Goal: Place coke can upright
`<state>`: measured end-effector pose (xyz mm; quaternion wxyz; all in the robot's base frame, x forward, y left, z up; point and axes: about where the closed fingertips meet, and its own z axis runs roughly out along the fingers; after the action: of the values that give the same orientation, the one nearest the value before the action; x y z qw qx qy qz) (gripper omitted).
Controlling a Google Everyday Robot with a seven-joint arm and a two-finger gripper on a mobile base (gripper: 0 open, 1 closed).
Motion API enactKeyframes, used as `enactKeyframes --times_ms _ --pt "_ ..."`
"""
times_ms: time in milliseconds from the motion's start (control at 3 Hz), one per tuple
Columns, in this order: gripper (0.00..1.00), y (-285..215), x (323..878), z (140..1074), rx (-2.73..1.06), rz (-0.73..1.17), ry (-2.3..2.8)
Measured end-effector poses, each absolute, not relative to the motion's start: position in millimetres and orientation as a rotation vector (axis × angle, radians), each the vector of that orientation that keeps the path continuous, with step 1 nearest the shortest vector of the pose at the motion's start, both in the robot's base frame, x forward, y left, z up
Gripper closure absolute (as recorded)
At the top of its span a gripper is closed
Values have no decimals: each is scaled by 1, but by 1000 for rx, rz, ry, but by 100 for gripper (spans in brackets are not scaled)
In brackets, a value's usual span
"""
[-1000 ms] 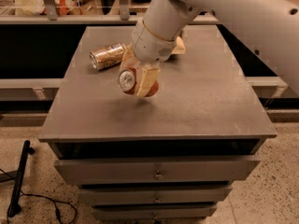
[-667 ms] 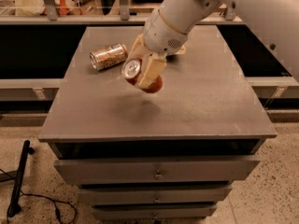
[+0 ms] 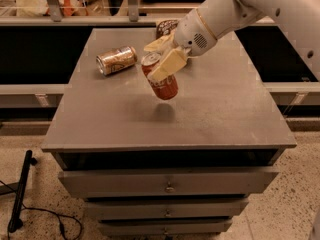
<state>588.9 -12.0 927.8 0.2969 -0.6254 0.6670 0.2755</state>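
Note:
The red coke can (image 3: 163, 82) is held in the air above the middle of the grey cabinet top (image 3: 210, 114). It is tilted, with its silver top end up and to the left and its bottom down and to the right. My gripper (image 3: 161, 59) is shut on the coke can, one cream finger (image 3: 167, 64) lying across its front and the other behind its top. The white arm reaches in from the upper right. A faint shadow lies on the surface below the can.
A brown-and-tan can (image 3: 116, 59) lies on its side at the back left of the cabinet top. A brown printed snack bag sits at the back edge behind my gripper. Drawers (image 3: 170, 184) are below. A black cable (image 3: 20, 194) lies on the floor, left.
The arm has lifted and turned the coke can, from nearly lying flat with its end facing the camera to a steeper tilt with its top end up. The brown can has not moved.

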Motion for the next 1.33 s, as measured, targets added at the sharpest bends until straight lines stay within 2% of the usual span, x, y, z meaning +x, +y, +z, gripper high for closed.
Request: enactKeyframes --times_ms 667,1333 --pt "100 -27 601 916 -1312 877 1830" --pt "100 -30 602 907 -1200 873 1702"
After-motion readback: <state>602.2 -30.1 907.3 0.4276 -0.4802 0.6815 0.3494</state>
